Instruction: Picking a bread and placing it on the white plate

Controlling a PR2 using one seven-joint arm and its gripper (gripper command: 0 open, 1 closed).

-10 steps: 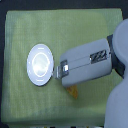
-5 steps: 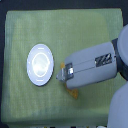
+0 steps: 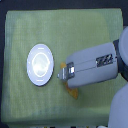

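Gripper sits over the bread, just beside the white plate; jaw state unreadable.

Staged test tabletop, yellow-green cloth, dark surround

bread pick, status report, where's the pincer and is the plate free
Pincer over the bread, jaws hidden, grip unconfirmed. Bread mostly covered by the arm, on the green mat. White plate bare, nothing blocking.
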